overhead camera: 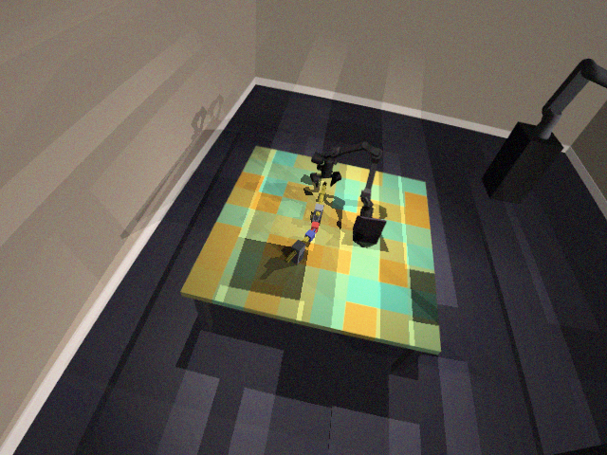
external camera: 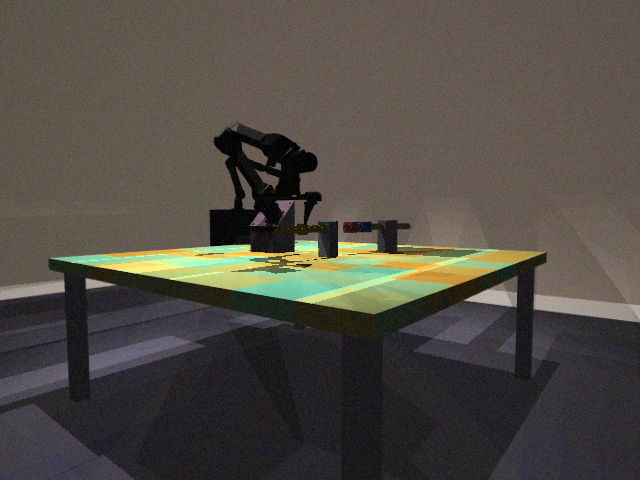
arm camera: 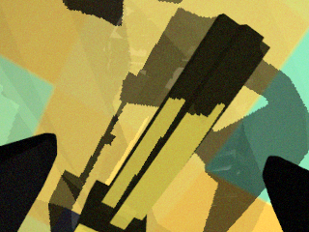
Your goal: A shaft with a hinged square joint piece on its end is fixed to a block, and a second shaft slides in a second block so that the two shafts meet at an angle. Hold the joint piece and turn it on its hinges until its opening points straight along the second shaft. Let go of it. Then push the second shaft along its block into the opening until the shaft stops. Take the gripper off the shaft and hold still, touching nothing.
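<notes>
My gripper (overhead camera: 324, 180) is open and empty. It hovers over the outer end of the yellow second shaft (overhead camera: 321, 196). In the wrist view this shaft (arm camera: 161, 161) runs diagonally between my two dark fingers, and I cannot tell whether they touch it. The shaft passes through its grey block (overhead camera: 317, 211). Beyond it sits the red and blue joint piece (overhead camera: 312, 230), on the short shaft of the fixed block (overhead camera: 298, 254). In the side view the gripper (external camera: 292, 205) is above the shaft (external camera: 299, 228), with the sliding block (external camera: 327, 238), the joint piece (external camera: 356, 226) and the fixed block (external camera: 387, 235) in a row.
The arm's black base (overhead camera: 367, 229) stands on the table to the right of the shafts. A dark box with a pipe (overhead camera: 522, 161) stands on the floor at the far right, away from the table.
</notes>
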Controlling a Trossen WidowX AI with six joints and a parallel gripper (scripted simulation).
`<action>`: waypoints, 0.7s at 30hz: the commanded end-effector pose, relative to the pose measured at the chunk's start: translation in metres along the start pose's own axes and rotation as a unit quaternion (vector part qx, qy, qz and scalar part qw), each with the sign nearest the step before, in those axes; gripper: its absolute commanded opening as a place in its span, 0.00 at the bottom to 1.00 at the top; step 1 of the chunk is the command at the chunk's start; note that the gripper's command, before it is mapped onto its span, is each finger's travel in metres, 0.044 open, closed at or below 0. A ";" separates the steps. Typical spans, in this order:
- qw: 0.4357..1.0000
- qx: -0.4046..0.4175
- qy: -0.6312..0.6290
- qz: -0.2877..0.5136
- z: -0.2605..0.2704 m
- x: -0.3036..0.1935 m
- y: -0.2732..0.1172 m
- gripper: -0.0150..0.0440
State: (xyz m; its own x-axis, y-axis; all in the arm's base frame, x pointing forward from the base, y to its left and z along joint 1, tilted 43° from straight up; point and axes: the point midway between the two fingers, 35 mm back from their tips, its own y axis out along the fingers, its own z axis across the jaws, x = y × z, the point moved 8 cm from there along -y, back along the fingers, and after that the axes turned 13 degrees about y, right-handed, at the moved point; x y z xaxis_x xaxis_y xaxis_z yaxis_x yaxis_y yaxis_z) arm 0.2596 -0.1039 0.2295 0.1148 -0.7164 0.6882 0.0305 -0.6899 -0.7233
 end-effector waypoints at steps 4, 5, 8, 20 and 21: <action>0.993 0.000 0.122 0.000 -0.002 0.000 0.012 1.00; 0.990 0.000 0.139 0.000 -0.002 0.000 0.013 1.00; 0.982 0.001 0.189 0.000 -0.003 0.000 0.018 1.00; 0.977 0.001 0.214 -0.001 -0.003 0.000 0.026 1.00; 0.977 0.001 0.214 -0.001 -0.003 0.000 0.027 1.00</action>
State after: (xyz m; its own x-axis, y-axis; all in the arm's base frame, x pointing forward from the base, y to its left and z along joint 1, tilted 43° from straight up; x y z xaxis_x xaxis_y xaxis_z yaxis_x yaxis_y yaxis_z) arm 0.2575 -0.1201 0.2145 -0.3079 -0.6926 0.6523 0.0368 -0.6938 -0.7192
